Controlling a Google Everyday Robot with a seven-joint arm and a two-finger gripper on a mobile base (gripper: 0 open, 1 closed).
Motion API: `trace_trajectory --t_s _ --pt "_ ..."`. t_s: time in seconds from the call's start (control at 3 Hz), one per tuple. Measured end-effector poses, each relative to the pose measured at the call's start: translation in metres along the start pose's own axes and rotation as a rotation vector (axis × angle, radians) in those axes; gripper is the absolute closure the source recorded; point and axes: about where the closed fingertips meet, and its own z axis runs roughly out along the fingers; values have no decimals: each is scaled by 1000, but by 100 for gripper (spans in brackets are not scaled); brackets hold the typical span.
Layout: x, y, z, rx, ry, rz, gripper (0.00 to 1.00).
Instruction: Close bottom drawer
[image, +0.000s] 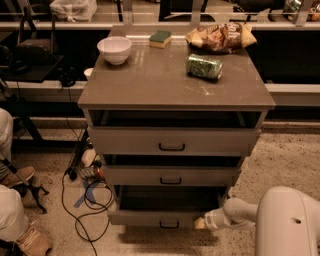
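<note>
Fingers on the gripper (201, 223) are blurring into one pale tip, open or closed I cannot tell, sitting at the right front corner of the bottom drawer (140, 218), which is standing pulled out, its inside lying in shadow.

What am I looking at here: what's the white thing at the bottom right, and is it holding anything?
There is one camera, looking down at the front of a three-drawer cabinet. The white shape at the lower right is the robot's arm. Its gripper sits at the right end of the front panel of the bottom drawer, which stands pulled out. I can see nothing held in the gripper. On the cabinet's top lie a white bowl, a sponge, a chip bag and a green can on its side.
</note>
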Motion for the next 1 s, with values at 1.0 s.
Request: trace_trajectory --t_s 1.0 --pt "-38 4 24 -16 -62 -27 100"
